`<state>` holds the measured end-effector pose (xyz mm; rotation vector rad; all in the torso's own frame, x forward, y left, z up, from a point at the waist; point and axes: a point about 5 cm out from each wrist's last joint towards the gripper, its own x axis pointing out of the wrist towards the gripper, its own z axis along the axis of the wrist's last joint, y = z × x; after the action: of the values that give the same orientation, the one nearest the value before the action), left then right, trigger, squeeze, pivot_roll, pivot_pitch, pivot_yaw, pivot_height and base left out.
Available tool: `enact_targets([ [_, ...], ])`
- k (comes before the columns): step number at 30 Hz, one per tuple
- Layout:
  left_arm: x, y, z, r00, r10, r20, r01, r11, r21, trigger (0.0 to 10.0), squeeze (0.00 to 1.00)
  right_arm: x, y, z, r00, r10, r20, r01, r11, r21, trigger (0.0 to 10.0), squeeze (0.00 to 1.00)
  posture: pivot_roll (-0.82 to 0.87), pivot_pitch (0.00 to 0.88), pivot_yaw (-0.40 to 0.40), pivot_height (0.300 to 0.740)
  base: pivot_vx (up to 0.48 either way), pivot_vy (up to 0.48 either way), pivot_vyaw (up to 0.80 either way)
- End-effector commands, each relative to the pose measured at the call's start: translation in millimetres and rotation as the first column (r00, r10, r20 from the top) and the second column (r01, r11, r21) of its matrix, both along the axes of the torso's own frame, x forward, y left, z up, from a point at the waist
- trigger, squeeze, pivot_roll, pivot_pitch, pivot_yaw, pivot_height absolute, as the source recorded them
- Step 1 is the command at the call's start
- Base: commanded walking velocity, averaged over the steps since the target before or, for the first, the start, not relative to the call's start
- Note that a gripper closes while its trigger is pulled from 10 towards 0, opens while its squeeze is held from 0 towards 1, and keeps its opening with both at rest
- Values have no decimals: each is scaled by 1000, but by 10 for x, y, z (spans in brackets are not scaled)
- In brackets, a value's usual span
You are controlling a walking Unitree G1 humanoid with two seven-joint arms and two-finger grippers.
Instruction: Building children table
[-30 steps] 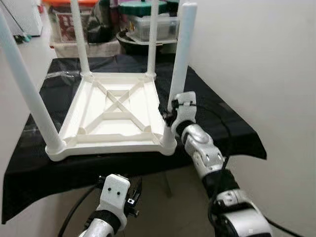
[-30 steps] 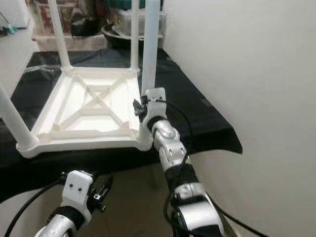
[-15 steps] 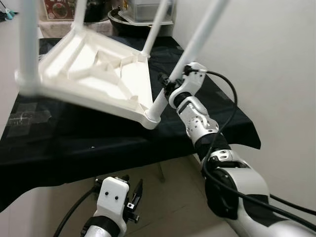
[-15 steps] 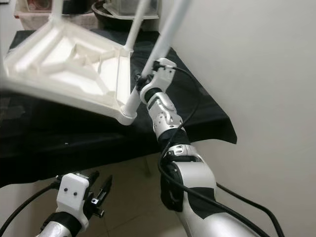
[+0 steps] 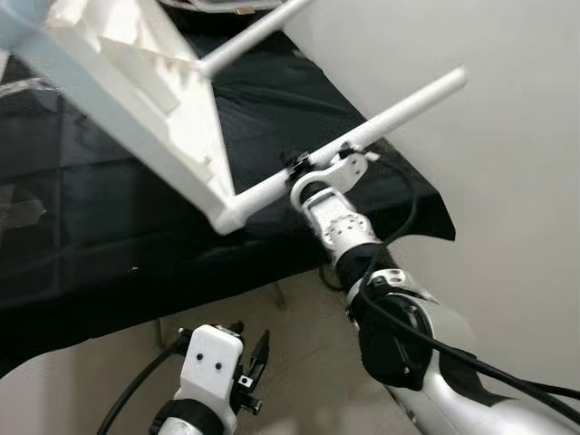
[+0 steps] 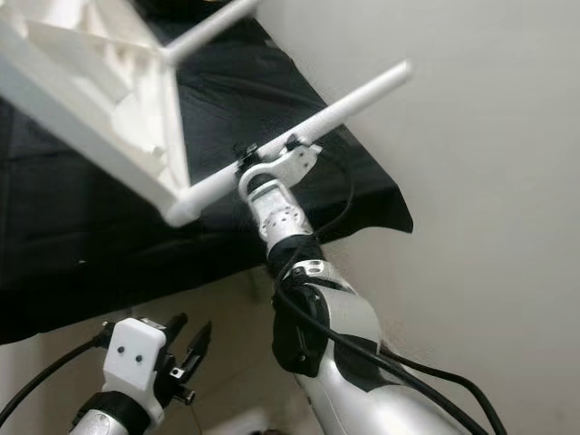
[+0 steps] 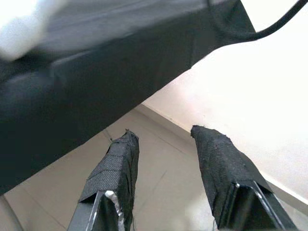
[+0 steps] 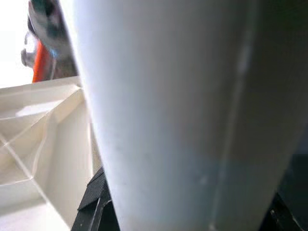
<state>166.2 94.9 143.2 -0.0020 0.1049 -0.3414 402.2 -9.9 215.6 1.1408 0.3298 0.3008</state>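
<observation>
Right gripper (image 5: 313, 168) clamped on table leg (image 5: 362, 138); white children's table (image 5: 136, 91) tilted above black cloth (image 5: 109, 236). Left gripper (image 7: 166, 168) spread, empty, in front of cloth.

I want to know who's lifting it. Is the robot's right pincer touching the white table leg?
Touching. In the left eye view the right pincer is clamped around the white table leg.

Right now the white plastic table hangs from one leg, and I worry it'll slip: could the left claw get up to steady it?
Probably not at once. The left claw sits open, in front of the black-draped tabletop's edge; the tilted white plastic table, held by the right claw, is above it.
</observation>
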Motion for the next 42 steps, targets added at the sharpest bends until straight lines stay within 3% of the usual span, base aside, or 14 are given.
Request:
enact_targets([
  [1, -33, -8, -2, 1000, 2, -14, -2, 1000, 6, 10000, 0, -155, 293, -187, 984, 132, -119, -134, 991, -5, 0, 0, 178, 238, -143, 740, 0, 0, 0],
  [4, -47, -17, 12, 1000, 2, -16, -2, 1000, 7, 10000, 0, -133, 269, -166, 987, 84, -139, -85, 996, -2, 0, 0, 174, 241, -152, 740, 0, 0, 0],
  [5, -52, -20, 17, 1000, 3, -16, -3, 1000, 6, 10000, 0, -119, 247, -159, 986, 46, -160, -46, 999, 5, 7725, 0, 171, 242, -151, 740, 0, 0, 0],
  [6, -52, -20, 17, 1000, 3, -16, -3, 1000, 6, 10000, 0, -119, 247, -159, 986, 46, -160, -46, 999, 5, 7725, 0, 171, 242, -151, 740, 0, 0, 0],
  [7, -56, -25, 22, 1000, 4, -17, -4, 1000, 4, 10000, 0, -94, 196, -153, 986, -13, -167, 7, 999, -35, 10000, 0, 167, 244, -153, 740, 0, 0, 0],
  [13, -60, -36, 31, 1000, 6, -18, -6, 1000, 2, 10000, 0, -44, 77, -126, 974, -127, -186, 118, 991, -58, 10000, 0, 168, 247, -157, 740, 0, 0, 0],
  [14, -59, -41, 34, 1000, 9, -18, -9, 1000, 1, 10000, 0, -20, 1, -118, 960, -188, -206, 179, 982, -63, 10000, 106, 167, 248, -157, 740, 0, 0, 0],
  [16, -59, -41, 34, 1000, 9, -18, -9, 1000, 1, 10000, 0, -20, 1, -118, 960, -188, -206, 179, 982, -63, 10000, 106, 167, 248, -157, 740, 0, 0, 0],
  [17, -58, -46, 36, 1000, 11, -20, -11, 1000, 1, 10000, 0, 2, -61, -96, 949, -232, -215, 225, 973, -56, 10000, 1000, 165, 250, -159, 740, 0, 0, 0],
  [20, -51, -58, 35, 1000, 11, -22, -11, 1000, 0, 10000, 0, 29, -99, -29, 946, -249, -210, 254, 967, 0, 10000, 1000, 162, 248, -159, 740, 0, 0, 0],
  [21, -50, -61, 33, 1000, 11, -23, -11, 1000, 1, 10000, 0, 35, -92, 1, 951, -238, -199, 248, 968, 27, 10000, 0, 162, 248, -159, 740, 0, 0, 0],
  [32, -12, -55, 9, 999, 17, -29, -16, 1000, 8, 10000, 0, 35, -171, -79, 926, -269, -264, 280, 960, 5, 10000, 0, 146, 241, -149, 740, 0, 0, 0],
  [39, 9, -56, -4, 999, 18, -29, -17, 1000, 12, 10000, 0, 45, -336, -188, 900, -314, -302, 319, 947, -34, 10000, 0, 143, 235, -149, 740, 0, 0, 0],
  [42, 35, -52, -29, 999, 16, -30, -15, 1000, 16, 10000, 0, 51, -558, -282, 889, -360, -283, 341, 933, -117, 10000, 0, 131, 206, -144, 740, 0, 0, 0],
])
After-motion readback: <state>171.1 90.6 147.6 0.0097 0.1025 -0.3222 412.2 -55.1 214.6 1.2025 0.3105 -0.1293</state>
